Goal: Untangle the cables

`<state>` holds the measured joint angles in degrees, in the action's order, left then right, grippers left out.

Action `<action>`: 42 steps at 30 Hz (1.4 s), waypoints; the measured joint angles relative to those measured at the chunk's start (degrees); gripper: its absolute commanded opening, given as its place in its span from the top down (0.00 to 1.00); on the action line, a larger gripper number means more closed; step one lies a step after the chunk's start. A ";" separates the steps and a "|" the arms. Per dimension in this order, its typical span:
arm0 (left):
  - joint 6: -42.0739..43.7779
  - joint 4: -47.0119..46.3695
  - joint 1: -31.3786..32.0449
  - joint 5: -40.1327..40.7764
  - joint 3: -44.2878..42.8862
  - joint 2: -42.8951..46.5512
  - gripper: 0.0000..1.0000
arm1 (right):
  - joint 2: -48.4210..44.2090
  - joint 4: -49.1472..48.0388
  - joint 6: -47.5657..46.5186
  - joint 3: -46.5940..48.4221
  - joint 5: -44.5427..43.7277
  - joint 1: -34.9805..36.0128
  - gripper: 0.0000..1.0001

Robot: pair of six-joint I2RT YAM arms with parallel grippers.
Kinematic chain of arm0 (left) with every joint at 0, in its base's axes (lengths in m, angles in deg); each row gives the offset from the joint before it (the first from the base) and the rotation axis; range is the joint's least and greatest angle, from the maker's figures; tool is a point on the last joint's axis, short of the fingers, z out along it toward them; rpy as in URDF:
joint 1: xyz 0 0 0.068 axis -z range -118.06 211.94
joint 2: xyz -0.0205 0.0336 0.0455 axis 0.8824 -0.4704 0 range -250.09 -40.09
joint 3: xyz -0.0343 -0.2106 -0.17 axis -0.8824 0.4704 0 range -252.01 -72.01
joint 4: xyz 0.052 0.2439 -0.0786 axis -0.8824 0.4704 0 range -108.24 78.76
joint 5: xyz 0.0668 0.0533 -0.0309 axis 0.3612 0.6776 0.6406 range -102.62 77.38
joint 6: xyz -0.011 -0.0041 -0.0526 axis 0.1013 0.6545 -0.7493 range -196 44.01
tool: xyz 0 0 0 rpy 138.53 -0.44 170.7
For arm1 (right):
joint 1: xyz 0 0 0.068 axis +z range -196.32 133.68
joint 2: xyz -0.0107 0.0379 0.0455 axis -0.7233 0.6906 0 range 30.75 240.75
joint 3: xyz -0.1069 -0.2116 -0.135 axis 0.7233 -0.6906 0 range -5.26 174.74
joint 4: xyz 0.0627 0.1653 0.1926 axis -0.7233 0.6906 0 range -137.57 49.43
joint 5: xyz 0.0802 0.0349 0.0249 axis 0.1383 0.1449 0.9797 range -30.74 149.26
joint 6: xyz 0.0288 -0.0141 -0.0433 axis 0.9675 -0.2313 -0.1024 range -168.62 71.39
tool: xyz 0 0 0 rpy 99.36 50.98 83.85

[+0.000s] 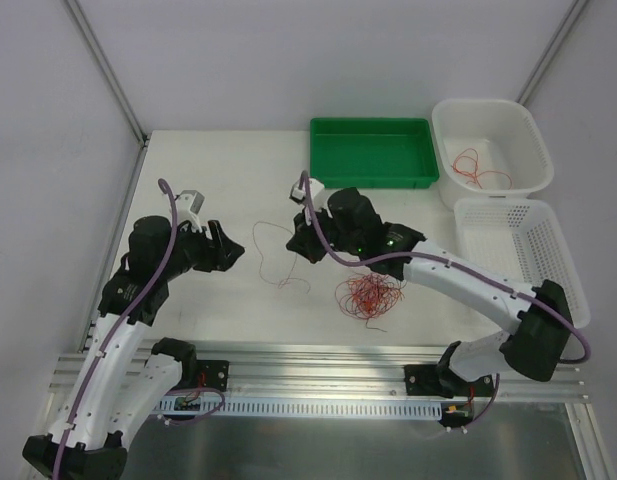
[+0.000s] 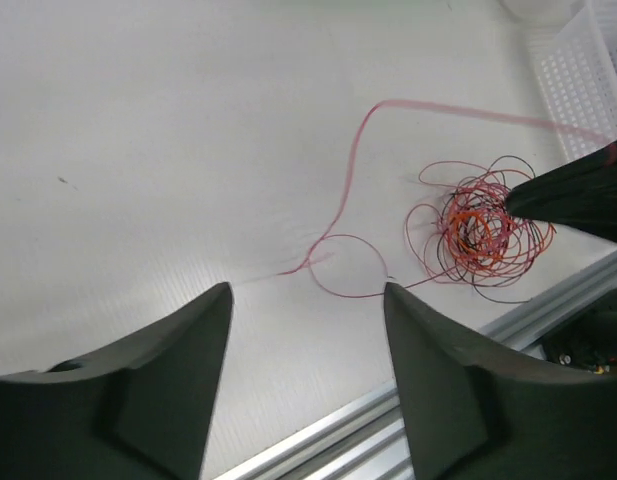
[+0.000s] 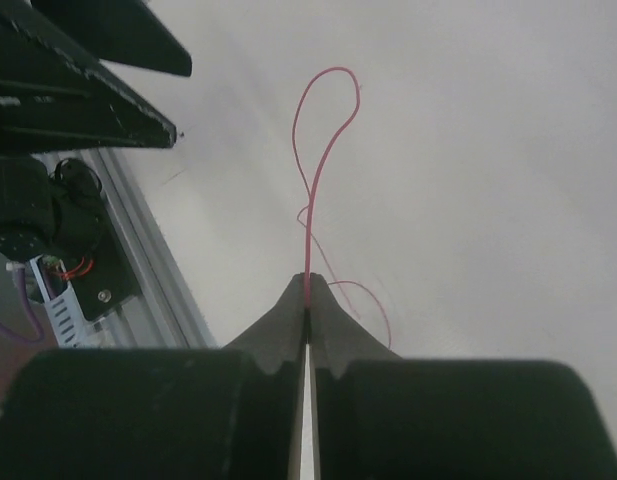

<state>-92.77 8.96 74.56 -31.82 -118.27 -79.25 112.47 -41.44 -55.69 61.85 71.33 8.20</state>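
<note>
My right gripper point(image 3: 307, 286) has its jaws shut tight on one thin red wire point(image 3: 308, 240). From the tips, the wire runs up toward 12 o'clock and bends into a loop. My left gripper point(image 2: 308, 375) has its jaws wide open and holds nothing. It hangs over the table point(image 2: 138, 120), and a small loop of red wire lies just past its tips.

From above, the ball of cables point(image 1: 369, 296) sits at 5 o'clock from the right gripper, near the front edge of the table. The white tub point(image 1: 488, 103) at 1 o'clock has loose red strands point(image 1: 476, 168) in it.

Nothing holds the ball down. If I pull the wire fast, I think the whole ball will slide along and the knots will get tighter. The wire is very thin, so it could also slip out of the jaws.
</note>
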 measured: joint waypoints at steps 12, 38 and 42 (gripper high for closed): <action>-0.31 -0.02 0.00 2.38 1.18 2.80 0.01 | -16.96 22.88 -2.45 16.57 -19.17 -13.68 0.99; -0.26 -0.17 -0.37 6.40 3.04 -3.67 0.01 | -37.88 31.98 -5.44 -1.03 -52.48 -48.81 0.99; -0.26 -0.28 -0.37 6.36 3.04 -5.51 0.01 | -37.31 31.87 -3.06 -3.13 -48.63 -54.03 0.99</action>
<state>-93.03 8.68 74.19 -25.46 -115.23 -84.75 75.16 -9.57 -58.75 58.72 22.70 -45.83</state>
